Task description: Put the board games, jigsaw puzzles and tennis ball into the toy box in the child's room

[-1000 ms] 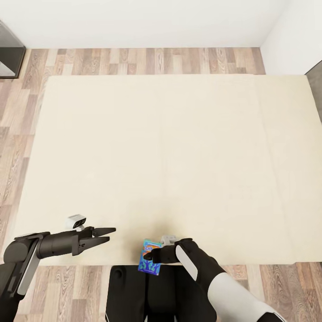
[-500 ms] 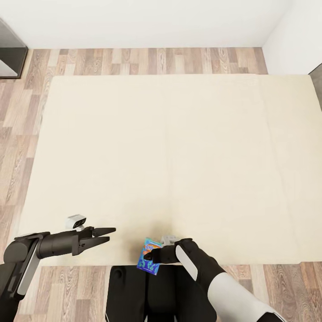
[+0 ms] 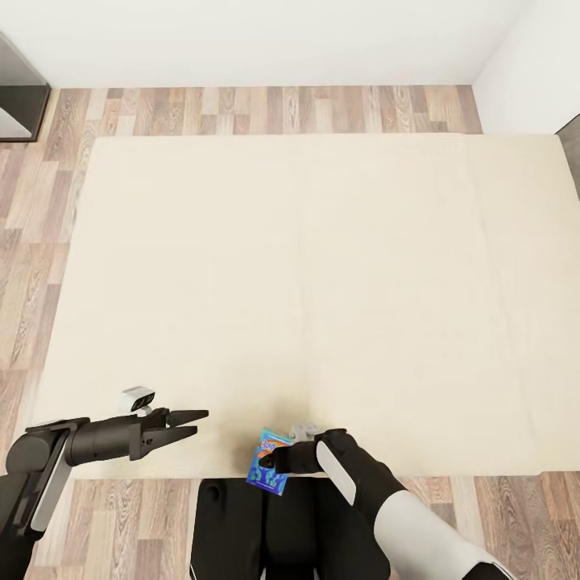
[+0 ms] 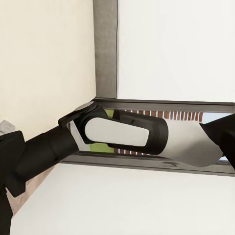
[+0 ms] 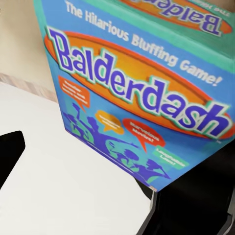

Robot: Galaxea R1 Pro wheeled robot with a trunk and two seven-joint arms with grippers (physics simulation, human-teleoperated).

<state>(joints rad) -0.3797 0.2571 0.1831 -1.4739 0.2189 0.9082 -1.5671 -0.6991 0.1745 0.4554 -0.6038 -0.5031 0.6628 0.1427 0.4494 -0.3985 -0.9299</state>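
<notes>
Nearest, at the near edge of the bed (image 3: 322, 266), the right gripper (image 3: 268, 461) pinches a small blue board game (image 3: 268, 471), fingers closed on the middle of its right side; the box hangs tilted just off the mattress, above the robot's dark base (image 3: 266, 524). The right wrist view reads its printed face, "Balderdash" (image 5: 142, 93). Beside it, over the mattress's near-left corner, the left gripper (image 3: 187, 424) holds nothing, its fingers parted wide and pointing toward the right arm. Beyond, the cream mattress lies bare to the wood plank floor (image 3: 266, 109) and white wall (image 3: 242, 40). A dark furniture edge (image 3: 16, 97) shows at far left.

Step in hand, as judged: one bed game picked up, carriage to the toy box pending. The next move calls for turning toward the table while keeping the grip firm, since the box is held by one edge.
</notes>
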